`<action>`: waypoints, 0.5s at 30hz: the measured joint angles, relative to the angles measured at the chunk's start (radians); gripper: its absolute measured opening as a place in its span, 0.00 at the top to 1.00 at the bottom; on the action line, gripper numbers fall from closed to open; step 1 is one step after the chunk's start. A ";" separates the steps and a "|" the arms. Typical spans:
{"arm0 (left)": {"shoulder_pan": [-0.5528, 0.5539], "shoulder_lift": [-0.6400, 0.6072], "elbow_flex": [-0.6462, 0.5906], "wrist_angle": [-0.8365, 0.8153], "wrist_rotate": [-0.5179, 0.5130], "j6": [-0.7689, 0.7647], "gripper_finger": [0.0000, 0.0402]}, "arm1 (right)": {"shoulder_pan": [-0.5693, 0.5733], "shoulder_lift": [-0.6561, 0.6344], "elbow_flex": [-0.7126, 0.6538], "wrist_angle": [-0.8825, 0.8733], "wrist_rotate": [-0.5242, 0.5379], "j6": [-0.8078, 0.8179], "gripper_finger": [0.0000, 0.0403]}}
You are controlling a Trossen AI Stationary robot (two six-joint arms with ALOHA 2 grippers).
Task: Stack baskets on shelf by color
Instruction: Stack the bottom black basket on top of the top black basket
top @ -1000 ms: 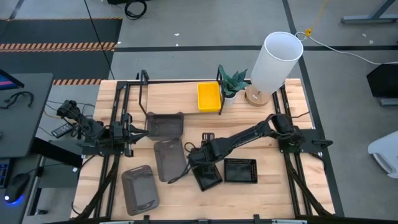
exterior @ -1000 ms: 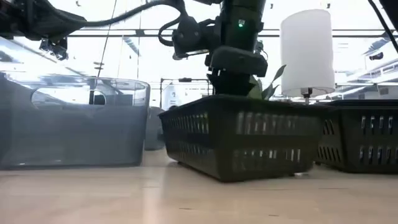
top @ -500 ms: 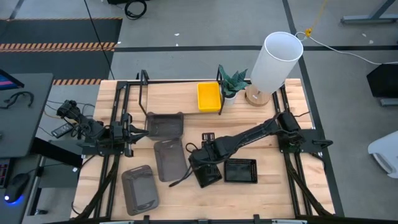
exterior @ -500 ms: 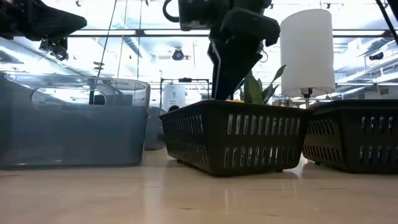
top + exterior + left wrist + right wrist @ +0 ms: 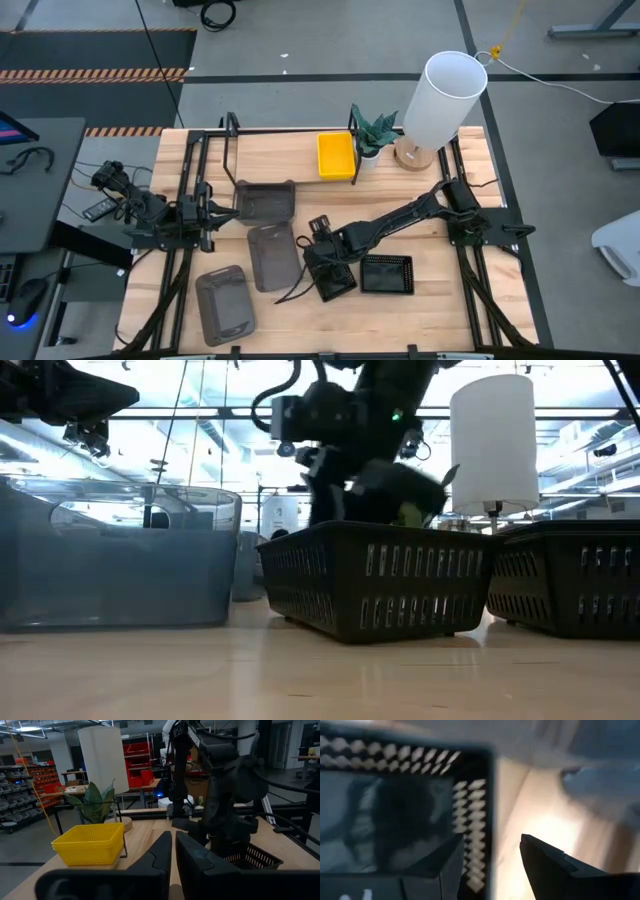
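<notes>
- Step: picking up a black basket (image 5: 333, 281), mid-table beside 2nd black one (image 5: 387, 273).
- Right gripper (image 5: 490, 857) above its rim, fingers apart, holding nothing.
- Next: lower, close on wall, carry to shelf (image 5: 290, 155).
- Left gripper (image 5: 172, 851) parked at left edge, fingers near-closed, empty.

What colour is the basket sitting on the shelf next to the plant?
Bright yellow; the basket on the shelf shows best in the high view.
</notes>
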 joint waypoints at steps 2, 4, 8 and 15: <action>0.000 0.000 0.000 0.000 0.000 0.000 0.91 | -0.011 0.000 -0.012 0.084 0.018 -0.071 0.51; 0.000 0.000 0.000 0.000 0.000 0.000 0.90 | -0.022 0.000 -0.024 0.158 0.044 -0.129 0.51; 0.000 0.000 0.000 0.000 0.000 0.000 0.91 | -0.031 0.000 -0.022 0.292 0.059 -0.194 0.51; 0.000 0.000 0.000 0.000 0.000 0.000 0.93 | -0.014 -0.016 -0.014 0.201 0.079 -0.155 0.51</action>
